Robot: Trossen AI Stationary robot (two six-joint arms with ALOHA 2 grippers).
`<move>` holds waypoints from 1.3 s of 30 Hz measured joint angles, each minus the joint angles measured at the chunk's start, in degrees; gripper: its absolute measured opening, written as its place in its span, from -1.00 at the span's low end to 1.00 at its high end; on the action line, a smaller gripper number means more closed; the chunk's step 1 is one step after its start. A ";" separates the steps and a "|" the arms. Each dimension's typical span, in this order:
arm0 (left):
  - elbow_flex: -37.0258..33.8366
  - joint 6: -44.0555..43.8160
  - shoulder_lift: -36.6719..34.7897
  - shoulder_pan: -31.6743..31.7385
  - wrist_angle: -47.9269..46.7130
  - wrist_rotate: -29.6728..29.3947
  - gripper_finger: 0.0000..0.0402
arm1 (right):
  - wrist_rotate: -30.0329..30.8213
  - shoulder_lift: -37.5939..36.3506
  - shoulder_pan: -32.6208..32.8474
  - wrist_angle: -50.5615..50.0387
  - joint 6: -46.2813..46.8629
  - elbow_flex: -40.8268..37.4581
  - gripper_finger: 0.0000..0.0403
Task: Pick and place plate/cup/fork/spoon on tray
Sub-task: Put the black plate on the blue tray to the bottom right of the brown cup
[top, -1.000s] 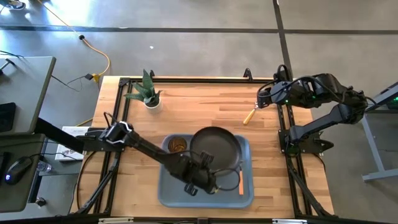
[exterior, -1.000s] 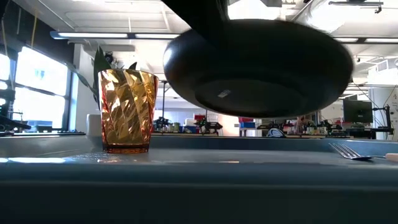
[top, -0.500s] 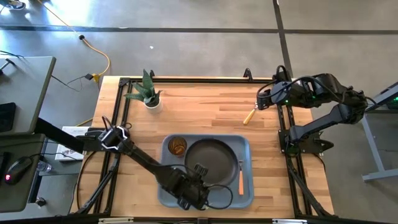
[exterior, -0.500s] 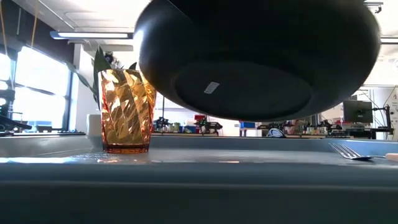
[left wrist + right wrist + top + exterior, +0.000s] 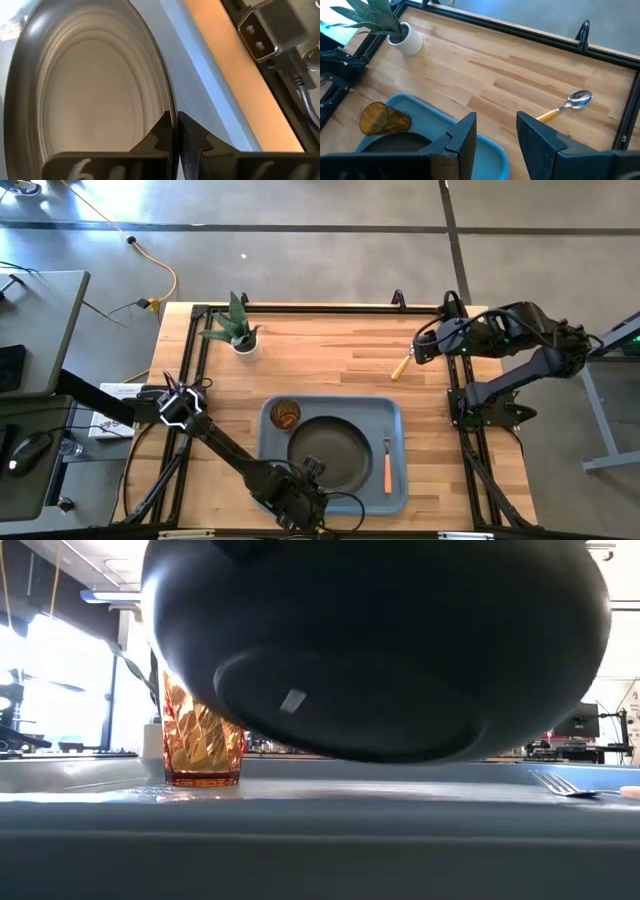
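The dark plate (image 5: 327, 453) hangs over the middle of the light blue-grey tray (image 5: 395, 412), held by my left gripper (image 5: 308, 472), which stands at the plate's near edge. In the low view the plate's underside (image 5: 380, 650) fills the picture above the tray floor (image 5: 320, 795). The amber cup (image 5: 285, 414) stands upright in the tray's far left corner. The orange-handled fork (image 5: 388, 465) lies flat along the tray's right side. The spoon (image 5: 402, 365) lies on the wood near my right gripper (image 5: 420, 350), which is open and empty above the table's far right. My left gripper pinches the plate's raised rim (image 5: 172, 111) at its near edge between the two fingers (image 5: 161, 134), one on the inner face and one on the outer. The fingers come slanting from the table's near side. The plate is tilted, underside toward the near edge, and looks clear of the tray floor.
A white pot with a green plant (image 5: 240, 335) stands at the table's far left. Black frame rails (image 5: 300, 308) run along the table's edges. Bare wood (image 5: 330, 355) lies between the tray and the far rail.
My left gripper has carried the plate from over the tray's far edge toward the table's near edge and a little left, and lower. The plate now hangs over the tray's middle, still tilted and still held.
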 joint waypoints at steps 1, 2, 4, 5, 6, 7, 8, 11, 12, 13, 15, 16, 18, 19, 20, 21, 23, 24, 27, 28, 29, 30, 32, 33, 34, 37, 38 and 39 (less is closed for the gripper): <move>0.00 -0.63 0.42 0.01 0.11 0.01 -0.99 | 0.01 0.00 0.19 0.00 0.00 0.00 -0.35; 0.00 -0.77 0.66 0.01 0.39 -0.09 -0.99 | 0.03 0.11 0.39 0.00 0.00 0.00 -0.35; 0.00 -0.82 0.78 -0.10 -0.19 -0.63 -0.99 | 0.03 0.30 0.66 0.00 0.00 0.00 -0.35; 0.00 -0.84 0.82 -0.10 0.07 -0.63 -0.99 | 0.07 0.42 0.78 0.00 0.00 0.00 -0.35; 0.04 -0.82 0.91 -0.10 0.87 -0.58 -0.99 | 0.13 0.53 0.84 0.01 0.00 0.00 -0.35; 0.09 -0.77 1.02 -0.10 1.21 -0.58 -0.99 | 0.19 0.71 0.84 0.02 -0.01 0.00 -0.35; 0.09 -0.80 1.16 -0.10 0.85 -0.60 -0.99 | 0.26 0.96 0.84 0.01 0.00 0.00 -0.35; 0.04 -0.97 1.78 0.09 0.65 0.04 -0.99 | 0.32 1.45 0.84 0.12 -0.26 0.00 -0.35; 0.04 -0.80 2.08 0.14 0.82 0.15 -0.99 | 0.40 1.65 0.84 0.13 -0.24 0.02 -0.35; 0.03 -0.82 2.19 0.14 0.34 0.51 -0.99 | 0.40 1.81 0.84 0.13 -0.26 0.02 -0.35; 0.01 -0.85 2.56 0.14 0.56 1.10 -0.99 | 0.34 2.09 0.84 0.20 -0.31 0.02 -0.35; 0.11 -0.91 2.76 0.14 1.36 1.05 -0.99 | 0.36 2.16 0.84 0.19 -0.31 0.00 -0.35; 0.07 -1.23 3.01 0.14 0.45 1.04 -0.99 | 0.34 2.21 0.84 0.20 -0.34 0.01 -0.35; 0.02 -1.69 3.15 0.14 0.12 1.18 -0.99 | 0.35 2.21 0.84 0.20 -0.36 0.01 -0.35; 0.12 -1.91 3.47 0.16 0.64 1.38 -0.99 | 0.34 2.21 0.84 0.20 -0.37 0.02 -0.35; 0.13 -1.85 3.68 0.16 0.83 1.46 -0.99 | 0.36 2.21 0.84 0.22 -0.30 0.00 -0.35; 0.04 -1.79 3.86 0.16 0.16 1.51 -0.99 | 0.34 2.21 0.84 0.20 -0.30 0.01 -0.35; 0.04 -1.89 3.86 0.16 0.31 1.64 -0.99 | 0.35 2.21 0.84 0.21 -0.36 0.00 -0.35; 0.07 -2.15 3.82 0.16 0.34 2.03 -0.97 | 0.34 2.21 0.84 0.21 -0.39 0.01 -0.35; 0.07 -2.23 3.82 0.23 0.31 2.52 -0.96 | 0.34 2.21 0.84 0.22 -0.39 0.00 -0.35; 0.07 -2.20 3.82 0.39 0.33 3.52 -0.95 | 0.34 2.21 0.84 0.22 -0.39 0.02 -0.35; 0.07 -2.22 3.82 0.56 0.37 4.59 -0.93 | 0.34 2.21 0.84 0.22 -0.39 0.02 -0.35; 0.07 -2.30 3.82 0.68 0.29 6.12 -0.90 | 0.32 2.21 0.84 0.22 -0.41 0.02 -0.35; 0.07 -2.29 3.82 0.74 0.28 6.47 -0.88 | 0.29 2.21 0.84 0.21 -0.42 0.01 -0.35; 0.07 -2.28 3.82 0.89 0.29 6.65 -0.86 | 0.18 2.21 0.84 0.22 -0.42 0.01 -0.35; 0.07 -2.30 3.82 0.88 0.20 6.84 -0.80 | 0.05 2.21 0.84 0.22 -0.42 0.02 -0.35; 0.07 -2.29 3.82 0.88 0.23 6.83 -0.78 | 0.05 2.21 0.84 0.22 -0.42 0.00 -0.35; 0.07 -2.28 3.82 0.88 0.26 6.89 -0.76 | 0.04 2.21 0.84 0.21 -0.42 0.01 -0.35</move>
